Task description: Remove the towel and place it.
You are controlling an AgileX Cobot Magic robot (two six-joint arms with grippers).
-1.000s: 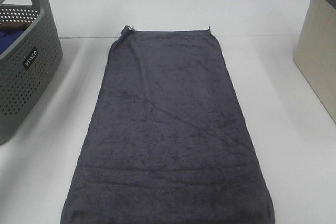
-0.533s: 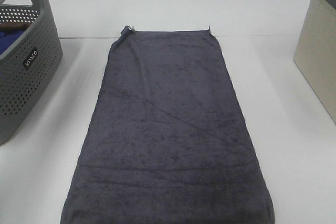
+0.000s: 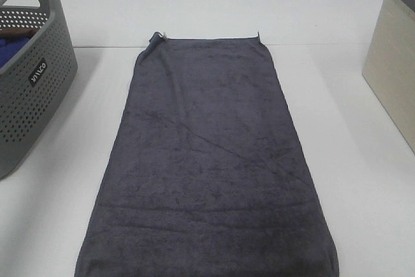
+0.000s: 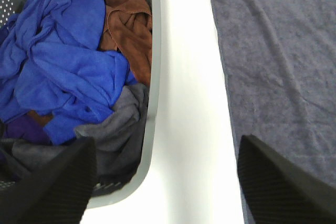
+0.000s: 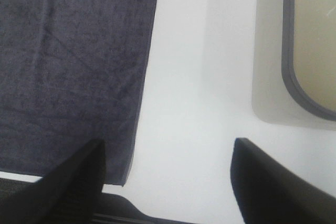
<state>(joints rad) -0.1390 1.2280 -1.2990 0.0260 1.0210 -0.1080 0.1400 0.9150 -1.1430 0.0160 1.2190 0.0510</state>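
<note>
The dark charcoal-grey towel [image 3: 207,160] lies spread flat down the middle of the white table, its far hemmed end near the table seam. Neither arm shows in the high view. My left gripper [image 4: 163,182] hangs open above the strip of table between the grey basket [image 4: 152,51] and the towel's edge [image 4: 278,61], holding nothing. My right gripper [image 5: 165,182] is open too, over bare table between the towel's near corner [image 5: 73,66] and the beige bin [image 5: 310,40]. Both sets of fingers are empty.
The grey perforated basket [image 3: 29,76] stands at the left edge and holds blue [image 4: 58,61], brown [image 4: 128,30] and grey [image 4: 115,129] cloths. A beige fabric bin [image 3: 392,56] with a dark rim stands at the right edge. White table [image 3: 337,128] shows on both sides of the towel.
</note>
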